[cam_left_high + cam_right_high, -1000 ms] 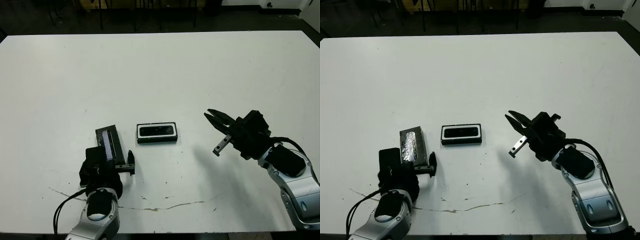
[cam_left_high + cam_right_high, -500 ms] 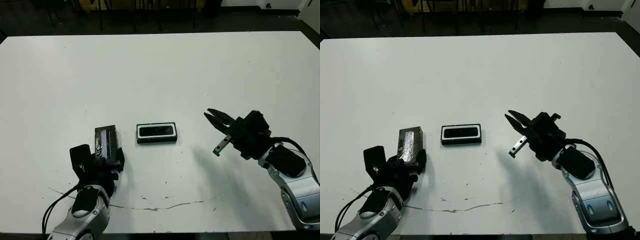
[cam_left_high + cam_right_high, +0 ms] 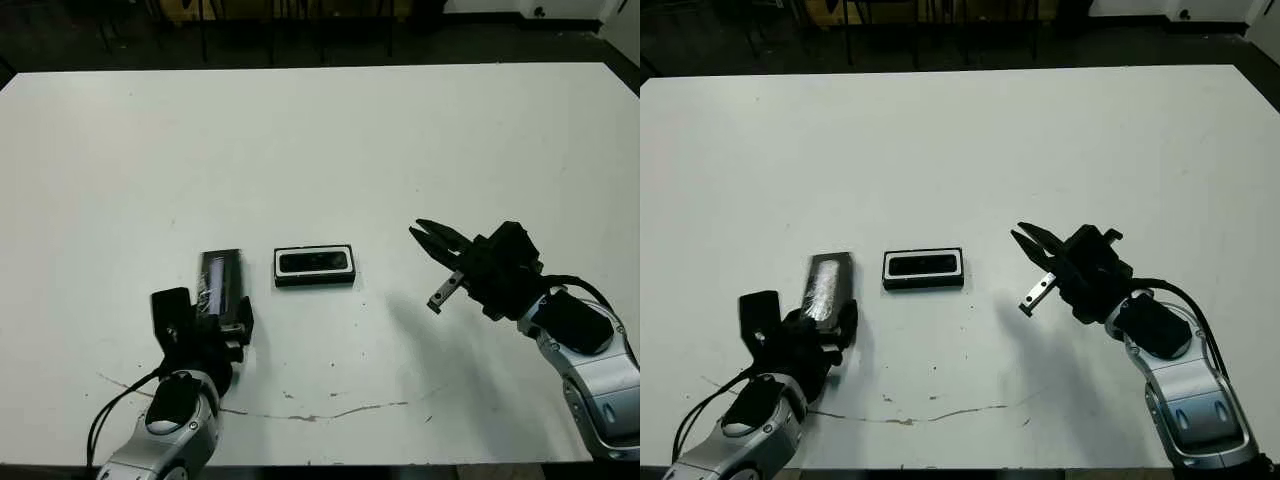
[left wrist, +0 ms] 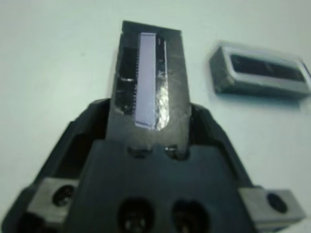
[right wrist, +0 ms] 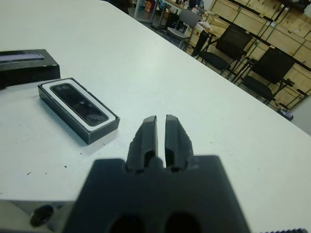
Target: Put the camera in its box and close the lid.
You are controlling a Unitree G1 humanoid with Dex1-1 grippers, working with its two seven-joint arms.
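Observation:
The camera (image 3: 314,262) is a slim black bar lying inside the box (image 3: 277,267), a white-rimmed black tray at the table's middle. The right wrist view shows the same camera (image 5: 80,103) in its box (image 5: 100,130). Left of the box lies the lid (image 3: 221,279), flat and black, its shiny patch facing up in the left wrist view (image 4: 147,77). My left gripper (image 3: 222,318) is closing on the lid's near end, one finger on each long side. Well right of the box hovers my right gripper (image 3: 418,232), shut on nothing and pointing toward it.
A thin dark crack or scratch line (image 3: 330,412) runs across the white table near its front edge. Chairs and shelving (image 5: 252,53) stand beyond the far edge of the table.
My left gripper has swung in behind the lid and is closing on its near end. The lid has turned slightly and shifted a little right. The right arm, box and camera have stayed put.

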